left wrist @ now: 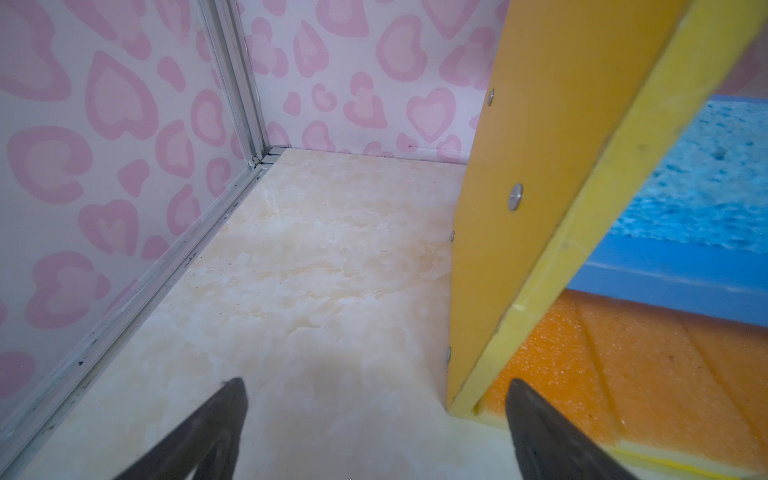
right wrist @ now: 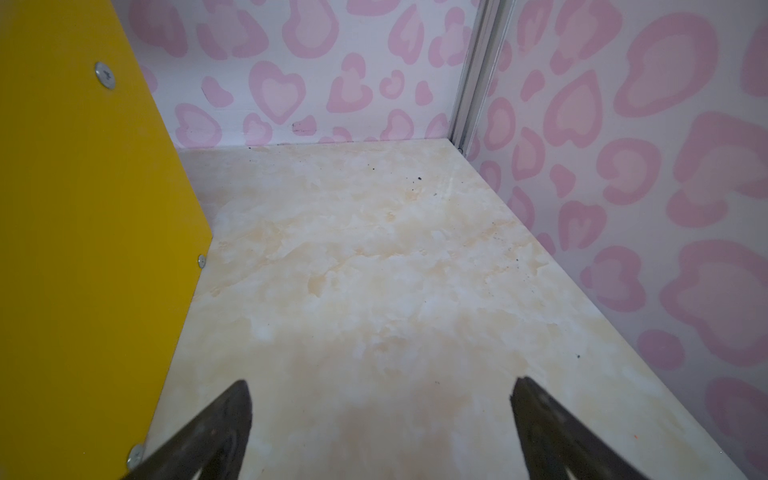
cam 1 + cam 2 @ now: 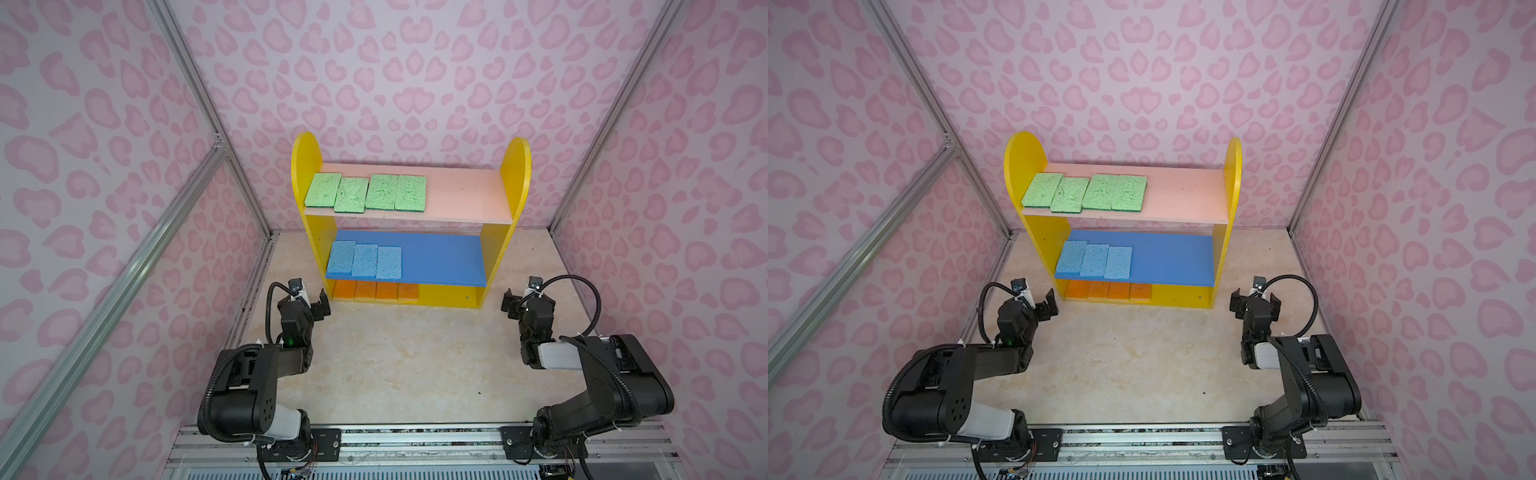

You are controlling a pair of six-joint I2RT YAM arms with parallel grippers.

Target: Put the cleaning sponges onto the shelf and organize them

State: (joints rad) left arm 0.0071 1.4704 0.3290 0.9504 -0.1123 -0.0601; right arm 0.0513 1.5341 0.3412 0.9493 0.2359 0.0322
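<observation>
Two grippers, both spread wide, nothing held. Left gripper (image 3: pixel 311 301) low over the marbled tabletop (image 3: pixel 395 361), just beside the front left corner of the shelf (image 3: pixel 305 166); in the left wrist view, one fingertip (image 1: pixel 536 419) in front of the orange sponges (image 1: pixel 602 374), with the front edge of the yellow side panel (image 1: pixel 598 208) rising just beyond. Right gripper (image 3: pixel 527 303) near the shelf's front right corner, apart from it, with bare tabletop ahead as far as the back wall (image 2: pixel 332 83). Four green sponges (image 3: pixel 380 192) side by side on the left of the pink board (image 3: pixel 465 195), the second reaching the front edge. Three blue sponges (image 3: pixel 365 260) stepped along the left of the blue board (image 3: pixel 444 259). Four orange ones in a row on the left half of the yellow base (image 3: pixel 449 296). Right half of every board bare; wide open tabletop between the arms.
</observation>
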